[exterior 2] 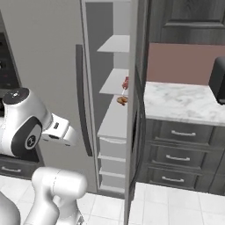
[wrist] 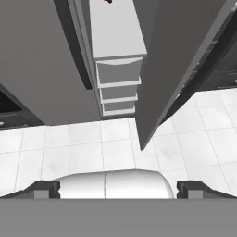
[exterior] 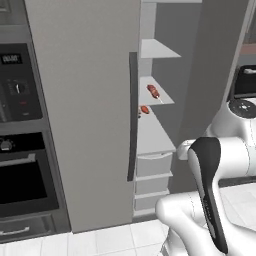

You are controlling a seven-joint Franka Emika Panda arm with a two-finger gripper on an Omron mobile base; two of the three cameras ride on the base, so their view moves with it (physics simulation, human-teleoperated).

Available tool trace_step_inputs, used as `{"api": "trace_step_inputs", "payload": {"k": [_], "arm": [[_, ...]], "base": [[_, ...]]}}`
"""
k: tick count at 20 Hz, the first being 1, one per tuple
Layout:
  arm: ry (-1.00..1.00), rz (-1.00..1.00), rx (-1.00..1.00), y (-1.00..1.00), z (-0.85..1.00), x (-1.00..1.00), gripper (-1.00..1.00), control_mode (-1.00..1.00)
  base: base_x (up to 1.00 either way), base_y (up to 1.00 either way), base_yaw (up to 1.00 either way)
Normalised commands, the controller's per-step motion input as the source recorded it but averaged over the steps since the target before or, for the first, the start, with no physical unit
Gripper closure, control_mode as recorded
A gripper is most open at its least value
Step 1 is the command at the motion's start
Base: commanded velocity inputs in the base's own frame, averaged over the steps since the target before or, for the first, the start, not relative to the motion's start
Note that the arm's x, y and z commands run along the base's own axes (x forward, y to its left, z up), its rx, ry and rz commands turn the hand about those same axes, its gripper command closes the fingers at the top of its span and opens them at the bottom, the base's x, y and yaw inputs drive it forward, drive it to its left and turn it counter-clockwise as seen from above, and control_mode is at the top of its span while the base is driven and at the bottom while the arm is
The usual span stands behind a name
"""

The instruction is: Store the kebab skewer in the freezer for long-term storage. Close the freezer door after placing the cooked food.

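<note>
1. Gripper (wrist: 118, 189) is standing fully spread, holding nothing, facing the floor tiles in front of the freezer (exterior: 80, 100).
2. Kebab skewer (exterior: 153, 92) is lying on a white inner shelf (exterior: 167, 97), near its front edge; a second reddish piece (exterior: 144, 109) is sitting just below it.
3. Freezer door (wrist: 176, 55) is hanging open, so closing looks like the remaining step.
4. Risk: pushing near the hinge edge could be stalling the swing.
5. Risk: a hard slam could be jolting the skewer off the shelf's front edge.
</note>
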Motion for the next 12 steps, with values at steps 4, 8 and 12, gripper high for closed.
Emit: {"api": "trace_step_inputs", "payload": {"k": [4, 8, 12], "arm": [[0.0, 0.0, 0.0, 0.0, 0.0, 0.0, -1.0, 1.0], [0.0, 0.0, 0.0, 0.0, 0.0, 0.0, -1.0, 1.0], [0.0, 0.0, 0.0, 0.0, 0.0, 0.0, -1.0, 1.0]], "base": [[0.03, -0.3, 0.06], [0.0, -0.23, -0.05], [0.0, -0.06, -0.16]]}}
